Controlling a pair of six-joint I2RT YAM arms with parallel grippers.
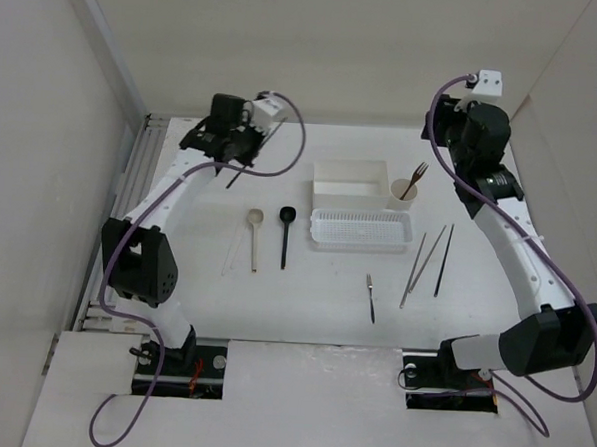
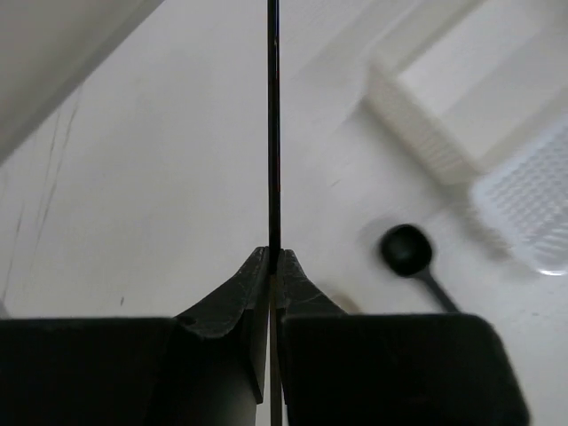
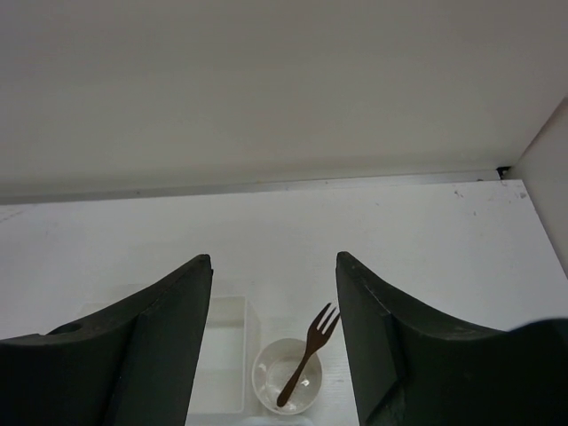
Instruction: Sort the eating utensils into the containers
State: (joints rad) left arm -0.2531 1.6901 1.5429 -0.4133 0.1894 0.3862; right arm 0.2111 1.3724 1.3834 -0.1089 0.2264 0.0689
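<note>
My left fingers [image 2: 264, 266] pinch thin dark stick [image 2: 273, 133], upper left. Right fingers [image 3: 182, 311] apart, empty. Next, I think: carry stick over long white holey tray [image 1: 361, 230], drop.

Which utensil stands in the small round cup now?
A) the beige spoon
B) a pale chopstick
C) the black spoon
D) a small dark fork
D: a small dark fork leans in the round cup, tines up, while the black spoon and the beige spoon lie flat outside it.
</note>
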